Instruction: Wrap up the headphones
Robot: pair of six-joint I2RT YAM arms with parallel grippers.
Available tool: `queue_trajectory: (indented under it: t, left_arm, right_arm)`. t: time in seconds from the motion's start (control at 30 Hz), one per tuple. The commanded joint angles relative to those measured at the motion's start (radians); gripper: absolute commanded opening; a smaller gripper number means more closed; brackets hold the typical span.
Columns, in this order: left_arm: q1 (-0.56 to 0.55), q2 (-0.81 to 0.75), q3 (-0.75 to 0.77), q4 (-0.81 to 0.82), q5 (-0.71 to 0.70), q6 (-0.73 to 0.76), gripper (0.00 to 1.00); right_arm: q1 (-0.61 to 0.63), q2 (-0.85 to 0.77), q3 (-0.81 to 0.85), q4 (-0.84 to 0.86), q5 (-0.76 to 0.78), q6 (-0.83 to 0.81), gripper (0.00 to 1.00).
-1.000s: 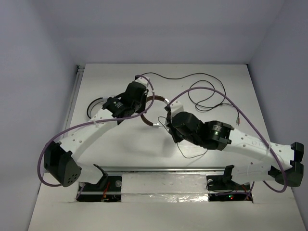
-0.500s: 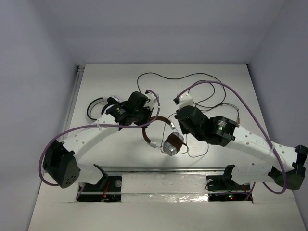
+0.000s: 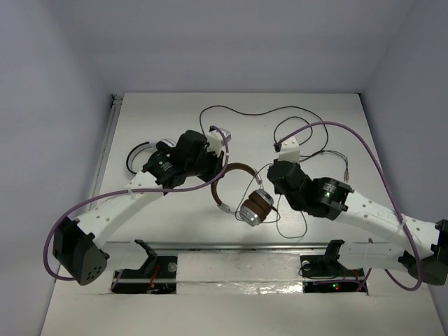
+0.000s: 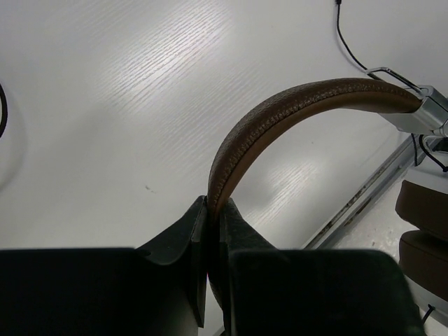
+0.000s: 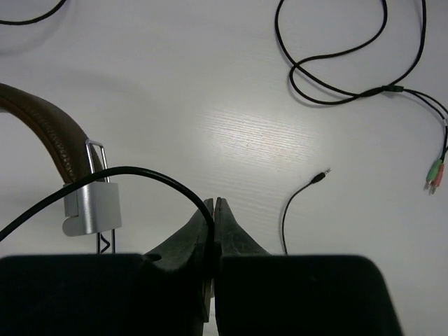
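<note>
A lab test cell — bare pale walls (image 3: 238,42) on three sides; white worktable (image 3: 161,112).

Headphones (image 4: 280,115) hang above mid-table (image 3: 154,115), between two grippers. Headband arches away from arm bases; its left side sits between fingers of left gripper (image 4: 213,210). Earcups (image 3: 254,208) sit nearer arm bases than headband. Right gripper (image 5: 213,210) is just right of headband, with cable (image 5: 382,89) between its fingers. Remaining cable loops on table behind and right of headphones.

I find open passage at the far-left and far-right corners; the cable (image 5: 389,88) sprawls along the far edge, and the headphones (image 3: 256,208) block the centre.
</note>
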Motion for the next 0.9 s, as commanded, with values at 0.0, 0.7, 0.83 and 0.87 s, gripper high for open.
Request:
queue_trajectory:
  t: [0.0,0.7,0.83,0.87]
  left_arm:
    - [0.004,-0.050,0.020,0.077,0.068,-0.031,0.00]
    - [0.135,-0.105,0.095,0.214,0.246,-0.138,0.00]
    - [0.135,-0.108,0.116,0.220,0.229,-0.161,0.00]
    - [0.135,-0.108,0.121,0.220,0.217,-0.167,0.00]
  right_arm:
    - [-0.007,-0.025,-0.046,0.112,0.061,0.107,0.00]
    - [-0.049,-0.250,-0.520,0.824,-0.243,0.230,0.34]
    - [-0.058,-0.246,-0.596,0.984,-0.320,0.230,0.44]
    - [-0.069,-0.243,-0.609,1.006,-0.337,0.235,0.48]
